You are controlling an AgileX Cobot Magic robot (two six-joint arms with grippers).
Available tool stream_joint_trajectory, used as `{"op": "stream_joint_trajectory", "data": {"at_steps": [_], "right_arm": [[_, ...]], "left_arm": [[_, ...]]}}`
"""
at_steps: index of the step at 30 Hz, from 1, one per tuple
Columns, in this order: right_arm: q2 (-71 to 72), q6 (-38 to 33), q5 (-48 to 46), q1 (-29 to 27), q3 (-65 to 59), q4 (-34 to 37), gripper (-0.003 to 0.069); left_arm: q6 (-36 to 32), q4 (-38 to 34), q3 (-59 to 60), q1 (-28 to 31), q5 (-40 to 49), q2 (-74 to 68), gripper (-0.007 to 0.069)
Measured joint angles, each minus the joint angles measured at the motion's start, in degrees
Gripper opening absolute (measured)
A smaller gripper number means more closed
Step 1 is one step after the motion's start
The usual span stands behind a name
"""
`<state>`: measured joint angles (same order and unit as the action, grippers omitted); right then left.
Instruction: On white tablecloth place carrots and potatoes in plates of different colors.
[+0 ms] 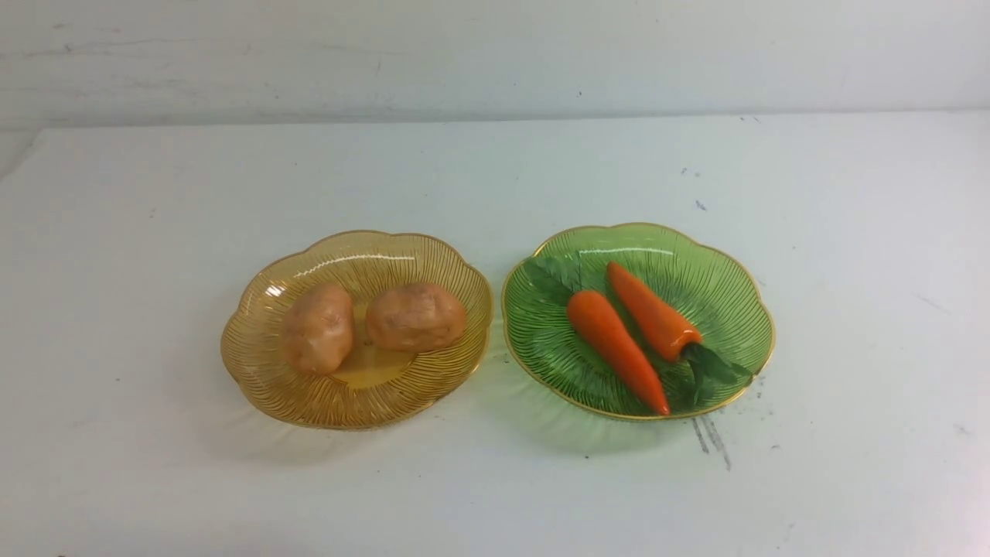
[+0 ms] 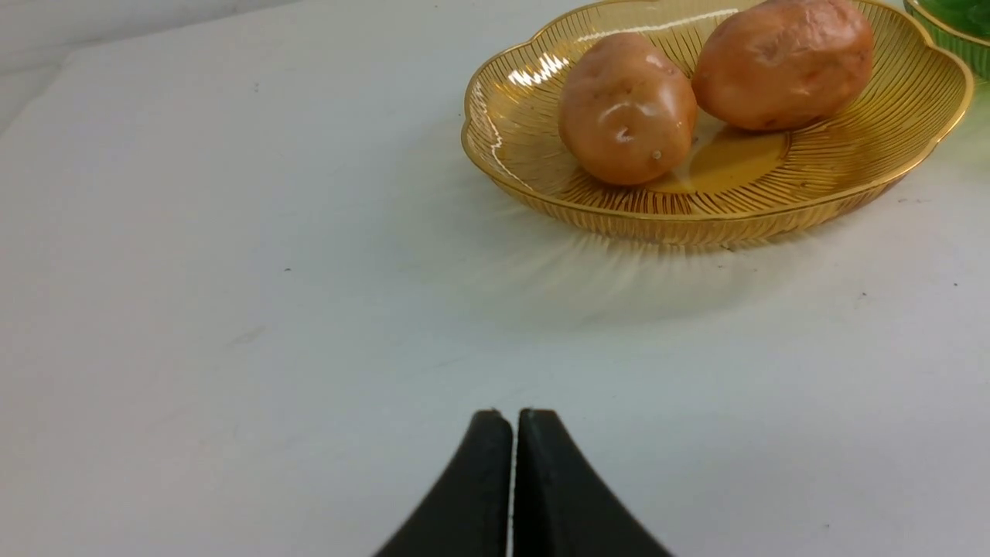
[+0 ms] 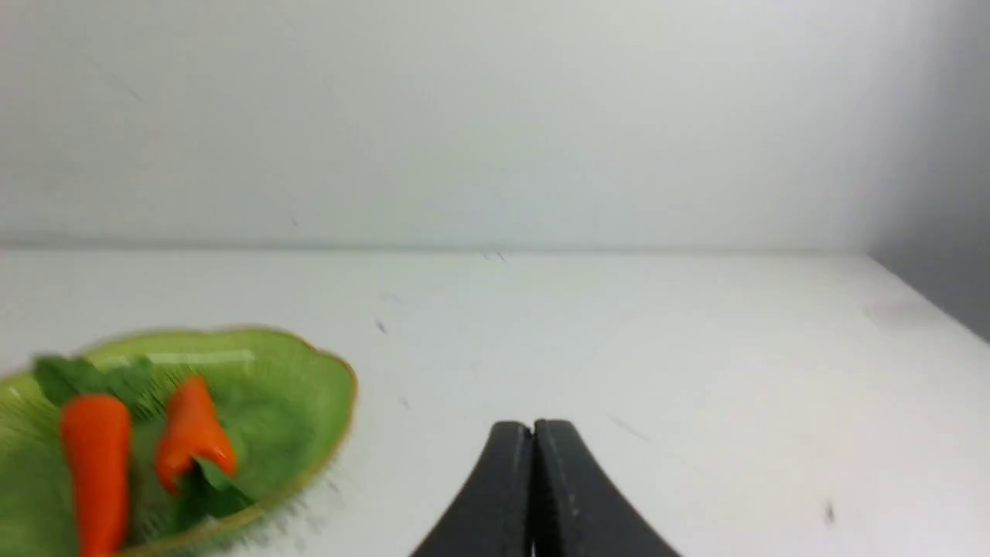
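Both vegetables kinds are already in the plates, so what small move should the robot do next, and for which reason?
Probably none beyond keeping both arms back: the potatoes lie in the amber plate, the carrots in the green plate, and both grippers' fingers are shut and hold nothing, so the sorting looks finished.

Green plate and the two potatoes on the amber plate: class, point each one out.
Green plate (image 1: 727, 294): front view, bare ribbed inside.
Left potato (image 1: 318, 329): front view, middle of its body.
Right potato (image 1: 416, 317): front view, middle of its body.
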<state>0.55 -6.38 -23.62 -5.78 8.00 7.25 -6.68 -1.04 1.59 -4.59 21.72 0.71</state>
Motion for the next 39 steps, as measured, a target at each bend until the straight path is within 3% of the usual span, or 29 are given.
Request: {"op": "stream_joint_trajectory", "data": {"at_steps": [6,39], "right_arm": [[0.0,-1.0,0.2,-2.7,-9.2,-0.4,-0.0015],[0.0,-1.4,0.7,-2.7,-9.4,-0.2,-0.0015]], "left_arm": [[0.0,0.0,0.0,0.0,0.0,0.0,-0.0003],[0.0,0.0,0.0,0.0,0.0,0.0,-0.0003]]}}
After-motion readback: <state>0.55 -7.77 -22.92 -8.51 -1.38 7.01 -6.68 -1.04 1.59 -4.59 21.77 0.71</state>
